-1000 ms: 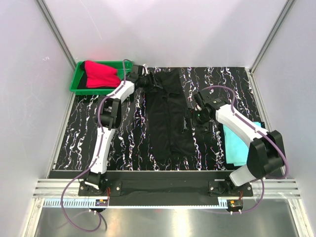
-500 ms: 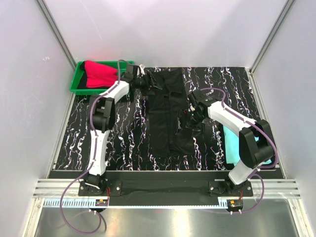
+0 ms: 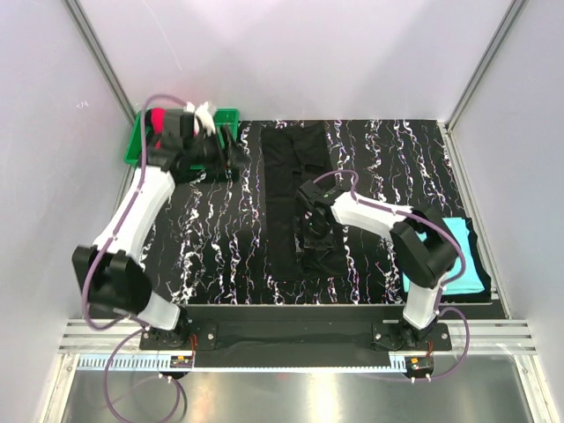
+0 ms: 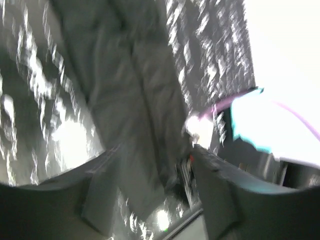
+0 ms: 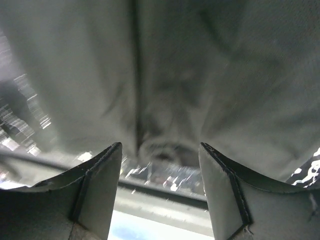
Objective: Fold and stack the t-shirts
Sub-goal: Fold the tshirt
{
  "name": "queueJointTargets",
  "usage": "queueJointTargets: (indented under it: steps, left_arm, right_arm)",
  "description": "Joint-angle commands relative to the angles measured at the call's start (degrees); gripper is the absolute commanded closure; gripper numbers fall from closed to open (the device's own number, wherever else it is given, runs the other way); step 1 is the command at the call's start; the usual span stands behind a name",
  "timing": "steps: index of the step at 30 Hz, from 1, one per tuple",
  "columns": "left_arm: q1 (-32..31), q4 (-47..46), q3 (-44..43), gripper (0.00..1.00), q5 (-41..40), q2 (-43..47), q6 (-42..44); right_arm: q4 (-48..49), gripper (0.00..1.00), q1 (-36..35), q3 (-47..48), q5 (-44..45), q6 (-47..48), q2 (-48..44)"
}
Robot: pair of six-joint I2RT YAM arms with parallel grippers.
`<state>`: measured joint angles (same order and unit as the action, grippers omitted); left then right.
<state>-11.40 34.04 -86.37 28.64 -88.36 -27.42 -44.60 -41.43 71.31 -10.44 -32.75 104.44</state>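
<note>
The black t-shirt [image 3: 291,185] lies as a long folded strip down the middle of the marbled table. My right gripper [image 3: 315,248] is open and low over its near end, nothing between its fingers. In the right wrist view the black cloth [image 5: 175,75] fills the frame above the open gripper [image 5: 160,185]. My left gripper [image 3: 234,159] is open and empty, left of the shirt's far end, beside the tray. In the blurred left wrist view this gripper [image 4: 160,200] is open, with the black shirt [image 4: 130,85] beyond it. The turquoise t-shirt [image 3: 463,260] lies folded at the right edge. The red t-shirt [image 3: 157,119] is in the tray, mostly hidden by the left arm.
A green plastic tray [image 3: 227,115] stands at the far left corner. White walls close in the table on three sides. A black rail [image 3: 291,322] runs along the near edge by the arm bases.
The left arm swung out to the left and its gripper drew back from the shirt's far end toward the tray. The right gripper moved left and nearer, over the black shirt's near end.
</note>
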Motion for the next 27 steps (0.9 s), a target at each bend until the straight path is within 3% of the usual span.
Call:
queueJointTargets:
  steps: [1, 6, 12, 17, 19, 24, 27]
  left_arm:
    - [-0.4, 4.6, 15.1, 0.43, -2.4, 6.1, -0.4]
    - [-1.3, -0.2, 34.6, 0.45, -2.7, 17.1, -5.5]
    - [-3.6, -2.7, 42.1, 0.47, -0.4, 21.0, -7.2]
    - [-5.3, -9.4, 48.3, 0.49, 4.9, 19.0, -11.2]
    - [-5.7, -12.0, 50.1, 0.49, 6.5, 18.2, -12.8]
    - [-7.8, -24.0, 57.0, 0.49, 9.4, 16.5, -21.0]
    - [-10.2, -27.3, 58.4, 0.41, 8.9, 14.1, -24.1]
  right_arm:
    - [0.0, 0.30, -1.6, 2.3, 6.0, -0.9, 3.8]
    - [-0.6, 0.31, -3.9, -1.8, 8.4, -4.1, 5.8]
    - [0.7, 0.26, -4.0, -2.9, 8.5, -2.9, 1.4]
    - [-0.9, 0.10, -3.0, -0.7, 7.5, -0.9, -7.2]
    - [-1.5, 0.09, -1.6, -1.3, 7.3, -0.6, -11.0]
    - [-1.7, 0.14, 10.3, -8.6, 3.9, 0.8, -17.8]
    - [-1.2, 0.16, 16.1, -12.8, 1.6, 3.1, -19.8]
